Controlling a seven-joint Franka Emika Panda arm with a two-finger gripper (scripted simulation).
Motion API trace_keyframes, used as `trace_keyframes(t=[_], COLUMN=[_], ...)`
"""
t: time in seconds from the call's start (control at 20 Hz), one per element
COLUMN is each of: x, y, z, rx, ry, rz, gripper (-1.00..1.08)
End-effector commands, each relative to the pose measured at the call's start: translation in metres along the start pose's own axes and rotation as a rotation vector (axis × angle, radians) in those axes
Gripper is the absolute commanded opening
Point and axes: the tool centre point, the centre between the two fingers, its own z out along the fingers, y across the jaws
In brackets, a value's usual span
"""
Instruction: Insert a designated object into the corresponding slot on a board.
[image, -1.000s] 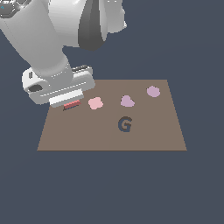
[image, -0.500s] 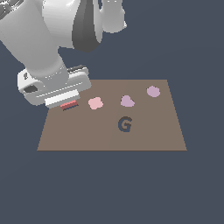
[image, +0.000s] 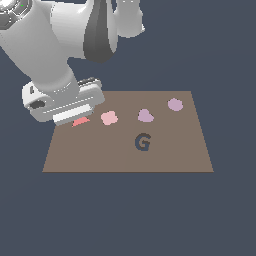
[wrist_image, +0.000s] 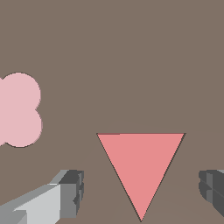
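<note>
**Pincer spread over the red triangle on the brown board**

Dark grey-blue emptiness surrounds a flat brown rectangular board (image: 165, 160), which serves here as the bench and lies level under the white arm.

Starting from the pincer (wrist_image: 142, 192): in the wrist view its two grey fingers stand wide apart, one on each side of the flat salmon-red triangle piece (wrist_image: 140, 168), and they hold nothing. Neither finger touches the triangle; some brown board shows between each pad and the nearest edge. This spread comes from the fingers having let go of the piece, which now sits in its slot. In the exterior view the pincer is hidden behind the white hand housing (image: 65, 102), and only a red corner of the triangle shows under it, near the exterior view's left edge of the board.

Going outward, a pale pink four-lobed clover shape (wrist_image: 17, 109) lies just beside the triangle. Further along the same row come a mauve rounded shape (image: 145, 116) and a lilac rounded shape (image: 175, 104), well apart from each other. A dark letter G (image: 142, 143) is marked nearer the board's middle. None of these marks is the slot for the triangle, which already sits in its own.
</note>
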Motion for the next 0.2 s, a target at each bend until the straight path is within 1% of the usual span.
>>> trace_keyframes(t=[0.0,0.15], x=[0.0001,0.0001], y=[0.0001,0.0001], z=[0.0,0.0], rx=[0.0,0.0], ry=[0.0,0.0], rz=[0.0,0.0], gripper=[1.0,1.0])
